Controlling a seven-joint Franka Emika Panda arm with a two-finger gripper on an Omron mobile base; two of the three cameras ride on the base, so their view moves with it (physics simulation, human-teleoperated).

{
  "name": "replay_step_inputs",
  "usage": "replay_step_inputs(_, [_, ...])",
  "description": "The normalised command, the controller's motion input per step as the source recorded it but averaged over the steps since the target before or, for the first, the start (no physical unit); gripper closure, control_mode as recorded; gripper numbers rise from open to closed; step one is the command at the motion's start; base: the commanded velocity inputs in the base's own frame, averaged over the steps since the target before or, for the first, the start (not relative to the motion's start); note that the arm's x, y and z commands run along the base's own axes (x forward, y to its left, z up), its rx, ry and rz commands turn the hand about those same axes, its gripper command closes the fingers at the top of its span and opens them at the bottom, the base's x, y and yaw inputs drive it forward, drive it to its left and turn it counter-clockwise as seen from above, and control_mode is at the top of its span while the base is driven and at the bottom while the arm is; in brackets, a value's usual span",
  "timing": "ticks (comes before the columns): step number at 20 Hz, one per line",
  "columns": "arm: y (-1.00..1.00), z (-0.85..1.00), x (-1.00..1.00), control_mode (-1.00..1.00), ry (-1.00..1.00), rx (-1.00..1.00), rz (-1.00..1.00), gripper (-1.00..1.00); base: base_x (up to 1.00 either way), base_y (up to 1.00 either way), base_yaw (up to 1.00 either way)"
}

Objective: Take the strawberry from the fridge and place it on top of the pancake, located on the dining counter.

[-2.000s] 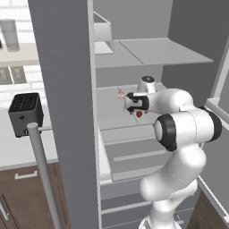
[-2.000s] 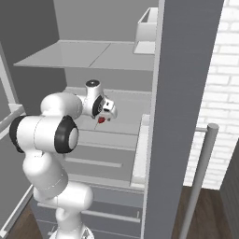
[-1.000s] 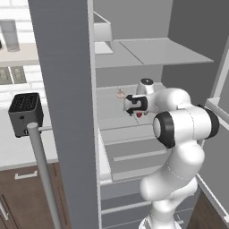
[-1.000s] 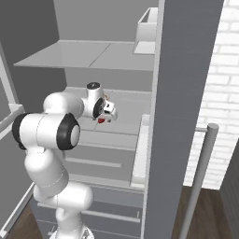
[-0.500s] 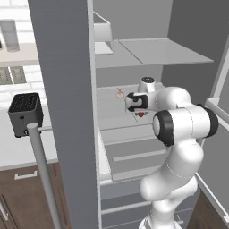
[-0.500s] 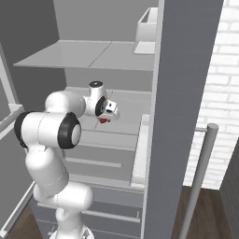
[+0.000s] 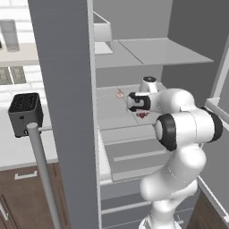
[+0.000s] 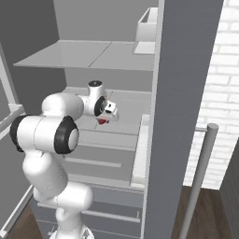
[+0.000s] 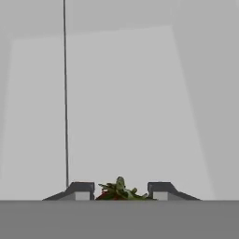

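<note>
**Red berry pinched on the fridge shelf**

Red and leafy, the strawberry (image 9: 117, 190) sits between the two dark fingertips (image 9: 80, 190) in the hand view, its green cap poking up just above them. From both base views the hand (image 7: 142, 114) reaches into the open fridge (image 8: 112, 51) and hangs low over the pale grey middle shelf (image 7: 117, 117), with a red spot showing right under it. The fingers stand close on either side of the berry, so the hand looks clenched on it; whether the berry is already clear of the shelf I cannot tell.

Judging by this, the pick-up step is in hand. Next the hand would need to lift straight up a little, draw back out between the shelves without brushing them, and carry the fruit off to the pancake.

A small pale item (image 7: 119, 94) lies farther back on the same shelf. No brand, label or writing can be read anywhere.
</note>
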Motion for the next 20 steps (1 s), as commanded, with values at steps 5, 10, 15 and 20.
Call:
replay_step_inputs(5, [0.0,0.17,-0.94,-1.0,-0.07,0.0,-0.01,1.0,0.0,0.0,0.0])
replay_step_inputs(10, [0.14,0.51,-0.93,-1.0,0.0,0.0,0.0,1.0,0.0,0.0,0.0])
replay_step_inputs(15, [0.23,0.78,-1.0,-1.0,0.0,0.0,0.0,1.0,0.0,0.0,0.0])
replay_step_inputs(20, [0.19,0.54,-1.0,-1.0,0.0,0.0,0.01,1.0,0.0,0.0,0.0])
